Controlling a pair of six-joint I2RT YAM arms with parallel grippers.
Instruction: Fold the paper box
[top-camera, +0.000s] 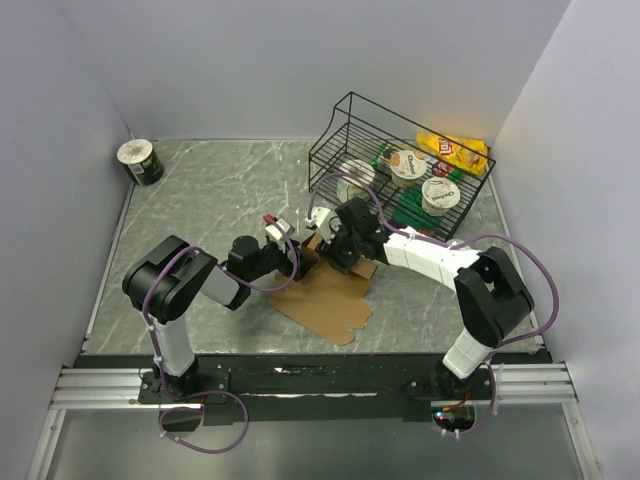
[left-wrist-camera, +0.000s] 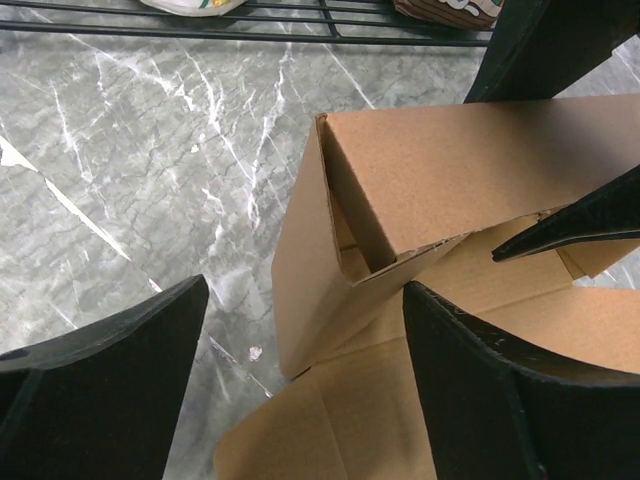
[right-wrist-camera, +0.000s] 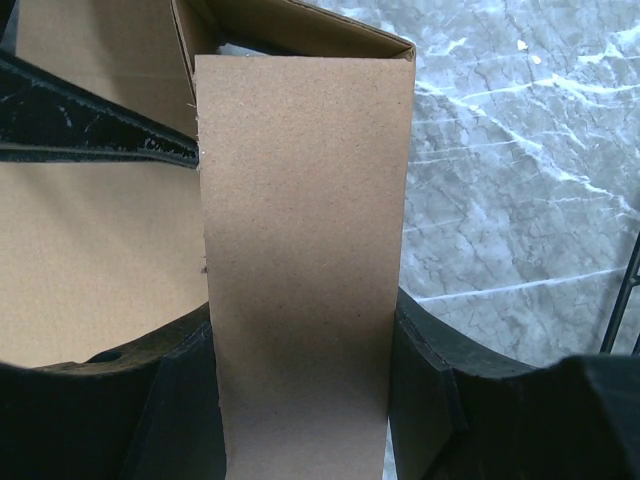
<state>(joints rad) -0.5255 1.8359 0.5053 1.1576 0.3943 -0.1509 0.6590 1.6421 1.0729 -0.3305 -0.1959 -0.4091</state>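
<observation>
The paper box (top-camera: 335, 295) is plain brown cardboard in the middle of the table, half folded, with one long side raised into a hollow wall (left-wrist-camera: 420, 170) and flat flaps spread toward me. My right gripper (top-camera: 338, 243) is shut across that raised wall (right-wrist-camera: 300, 250), one finger (right-wrist-camera: 425, 390) pressed on each face. My left gripper (left-wrist-camera: 305, 290) stands open at the wall's left end, over the flat sheet, touching nothing. One black right finger (left-wrist-camera: 580, 225) shows in the left wrist view, against the wall's inner side.
A black wire basket (top-camera: 345, 110) stands at the back right, close behind the box, holding yogurt cups and a yellow chip bag (top-camera: 455, 150). A small black tub with a white lid sits in the far left corner. Walls close in the table on three sides.
</observation>
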